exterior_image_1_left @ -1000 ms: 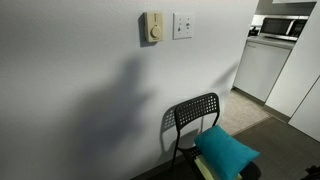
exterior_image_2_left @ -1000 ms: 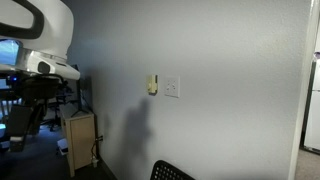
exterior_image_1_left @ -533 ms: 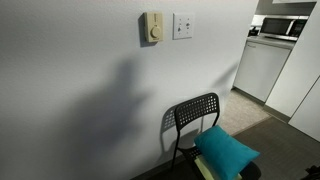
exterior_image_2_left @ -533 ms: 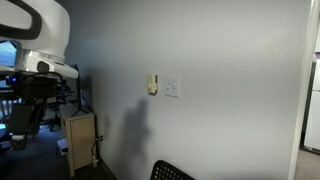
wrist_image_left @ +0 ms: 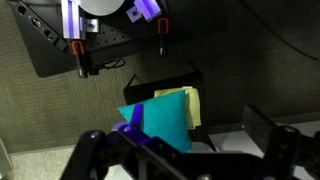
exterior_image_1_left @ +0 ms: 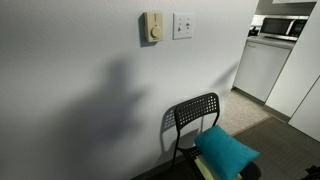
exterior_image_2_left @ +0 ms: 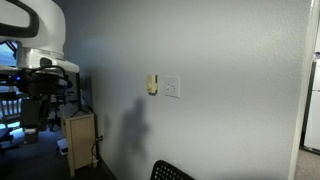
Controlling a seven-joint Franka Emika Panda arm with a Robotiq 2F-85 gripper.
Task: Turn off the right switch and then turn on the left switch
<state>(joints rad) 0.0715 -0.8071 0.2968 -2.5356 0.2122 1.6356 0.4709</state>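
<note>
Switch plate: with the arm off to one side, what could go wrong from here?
1. The dial box sits right beside the plate; an off approach could hit the dial instead.
2. The plate is small and the tool looks wide open, so it might press the wrong switch, or both.
3. The chair with its cushion stands below the plate; a low path could clip it.

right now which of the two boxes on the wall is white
The small square switch plate. The rectangular box right beside it is beige and has a round dial.
</note>
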